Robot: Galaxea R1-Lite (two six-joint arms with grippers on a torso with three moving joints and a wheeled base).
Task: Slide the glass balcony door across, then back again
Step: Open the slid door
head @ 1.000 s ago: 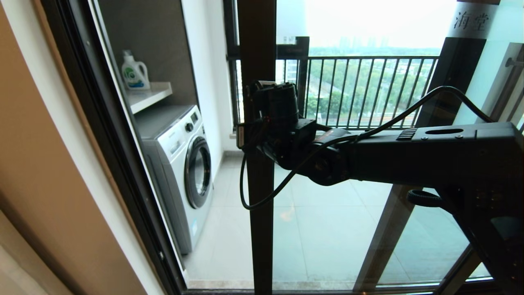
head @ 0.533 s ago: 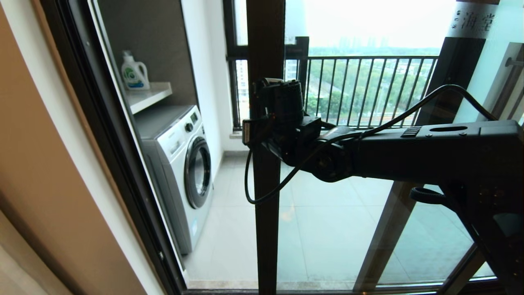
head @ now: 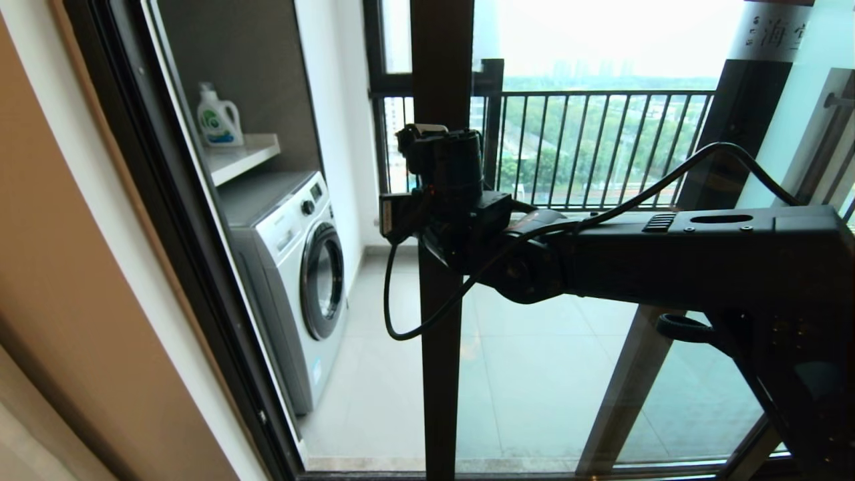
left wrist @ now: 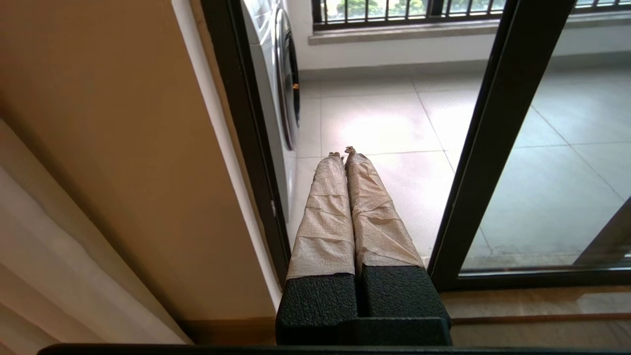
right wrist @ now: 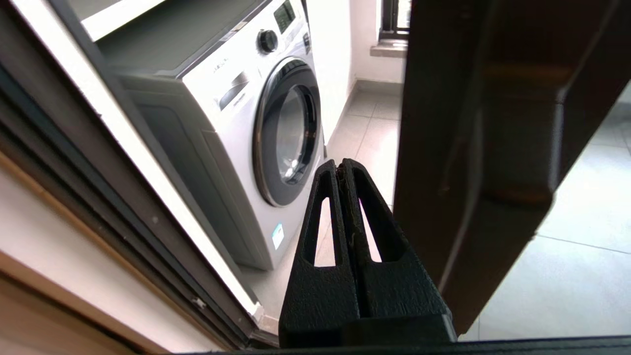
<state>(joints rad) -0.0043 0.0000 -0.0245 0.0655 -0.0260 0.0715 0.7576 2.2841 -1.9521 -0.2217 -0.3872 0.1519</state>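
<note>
The glass balcony door (head: 548,374) stands partly slid aside, its dark brown upright edge (head: 441,374) near the middle of the head view, with a frosted strip of Chinese characters (head: 775,30) at top right. My right gripper (head: 424,137) is at mid-height against that edge, on the side of the opening. In the right wrist view the right gripper (right wrist: 340,165) is shut on nothing, close beside the door edge (right wrist: 438,148); I cannot tell whether it touches. My left gripper (left wrist: 343,152), with tape-wrapped fingers, is shut in the air, left of the door frame (left wrist: 493,148).
A white washing machine (head: 300,267) stands on the balcony just beyond the opening, under a shelf with a detergent bottle (head: 217,117). The dark fixed jamb (head: 174,234) and a beige wall bound the opening on the left. A black railing (head: 601,147) closes the balcony's far side.
The door's upright edge has moved to the right, widening the opening. The right gripper went right with it, then came back slightly left and up.
</note>
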